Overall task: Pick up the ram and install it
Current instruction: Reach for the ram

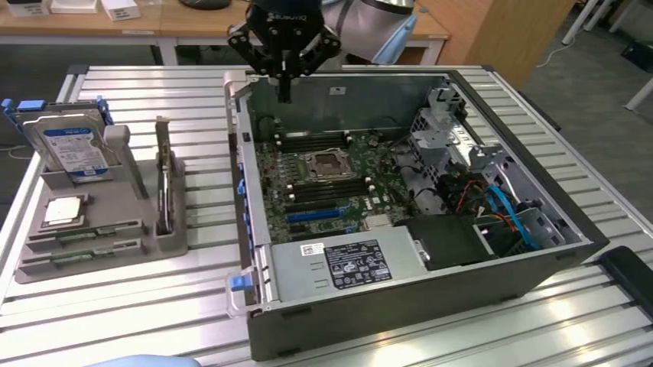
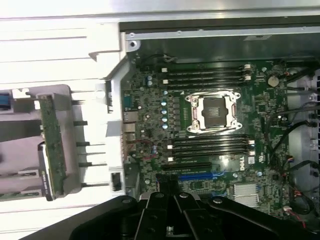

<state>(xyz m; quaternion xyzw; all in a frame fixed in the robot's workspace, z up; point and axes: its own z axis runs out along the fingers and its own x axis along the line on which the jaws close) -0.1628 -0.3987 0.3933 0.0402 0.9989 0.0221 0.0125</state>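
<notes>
Closed gripper [image 2: 169, 189] hangs over the green motherboard [image 2: 150, 115] in the case [image 2: 225, 34].

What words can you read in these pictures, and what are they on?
"DELL": on the motherboard.
"ROBOTIQ", upside down: on the gripper.
Too small to read: power supply label, hard drive label.

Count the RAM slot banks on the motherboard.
2. One bank flanks the CPU socket away from the power supply; the other flanks it nearer. None seem hidden.
</notes>
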